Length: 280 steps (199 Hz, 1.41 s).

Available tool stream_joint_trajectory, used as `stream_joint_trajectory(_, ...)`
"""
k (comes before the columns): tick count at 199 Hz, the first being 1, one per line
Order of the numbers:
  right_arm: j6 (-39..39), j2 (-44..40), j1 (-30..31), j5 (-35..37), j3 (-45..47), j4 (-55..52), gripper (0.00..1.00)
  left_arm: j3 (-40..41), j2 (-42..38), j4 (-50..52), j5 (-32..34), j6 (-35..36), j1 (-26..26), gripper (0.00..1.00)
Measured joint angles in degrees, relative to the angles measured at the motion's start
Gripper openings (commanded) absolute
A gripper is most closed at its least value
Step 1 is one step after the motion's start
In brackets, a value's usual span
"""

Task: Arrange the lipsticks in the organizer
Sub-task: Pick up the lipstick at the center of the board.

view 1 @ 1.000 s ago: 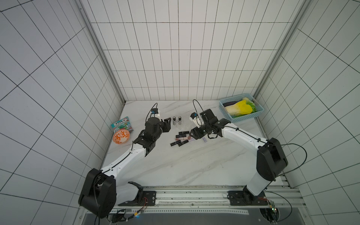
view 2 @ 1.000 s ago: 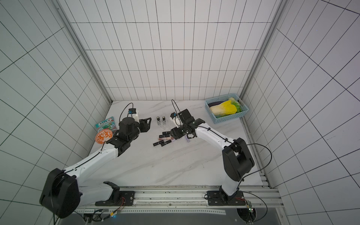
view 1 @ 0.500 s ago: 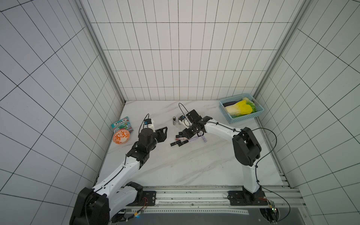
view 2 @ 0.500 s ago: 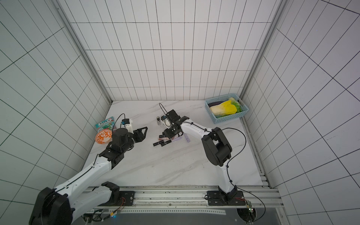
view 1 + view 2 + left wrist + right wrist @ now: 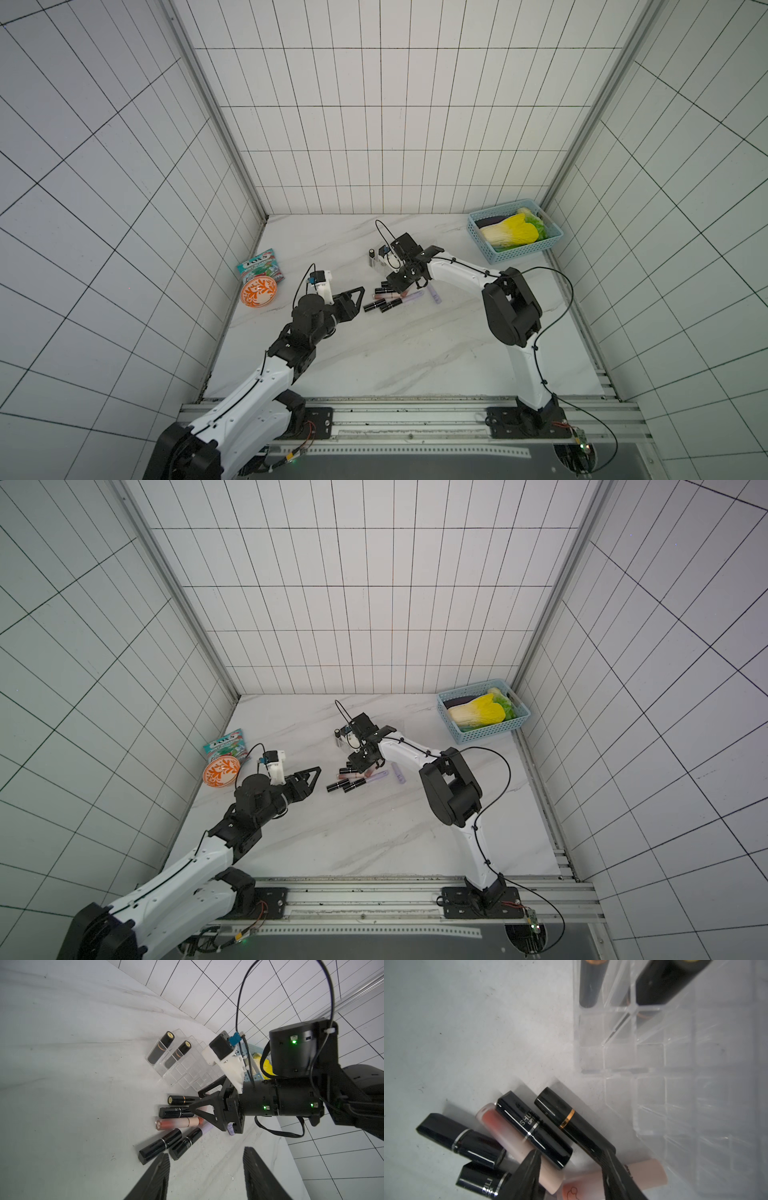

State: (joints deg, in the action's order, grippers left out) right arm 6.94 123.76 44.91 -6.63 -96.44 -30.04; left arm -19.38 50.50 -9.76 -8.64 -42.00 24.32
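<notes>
The clear organizer [image 5: 187, 1073] [image 5: 675, 1064] stands at the table's back middle, with two black lipsticks [image 5: 160, 1048] [image 5: 371, 254] upright in its slots. Several loose lipsticks [image 5: 390, 297] [image 5: 353, 781] lie in a pile in front of it: black, pink [image 5: 178, 1123] and lavender [image 5: 434, 295]. My right gripper [image 5: 573, 1152] [image 5: 397, 284] is down on the pile, open, its fingers straddling the end of a square black tube [image 5: 533, 1126] and a pink tube [image 5: 643, 1172]. One finger touches a gold-banded black tube [image 5: 566, 1120]. My left gripper [image 5: 205, 1153] [image 5: 353, 299] hovers open and empty just left of the pile.
A light-blue basket [image 5: 515, 251] holding a cabbage sits at the back right corner. An orange patterned bowl [image 5: 258, 292] and a snack packet [image 5: 259, 266] lie by the left wall.
My left gripper has drawn back from beside the organizer toward the front. My right gripper has swung left onto the pile and narrowed its jaws.
</notes>
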Motion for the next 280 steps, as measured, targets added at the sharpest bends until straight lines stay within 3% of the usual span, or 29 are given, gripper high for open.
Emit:
stream_joint_trajectory(51, 0.2, 0.5, -1.2, 0.2, -0.1, 0.2, 0.53, 1.7, 3.4, -2.9, -0.6, -3.1, 1.7, 0.54)
stream_joint_trajectory(94, 0.2, 1.9, -1.6, 0.2, -1.3, 0.6, 0.54, 2.6, 5.9, -6.4, 2.4, -5.0, 8.0, 0.54)
stream_joint_trajectory(214, 0.2, 4.8, -1.5, -1.6, -3.3, -0.6, 0.56, 2.6, 18.3, -11.9, 3.8, -6.9, 12.0, 0.54)
stream_joint_trajectory(280, 0.1, 5.6, -1.5, -3.0, -4.3, -1.6, 0.34, -0.3, 26.1, -14.2, 3.4, -7.2, 14.1, 0.54)
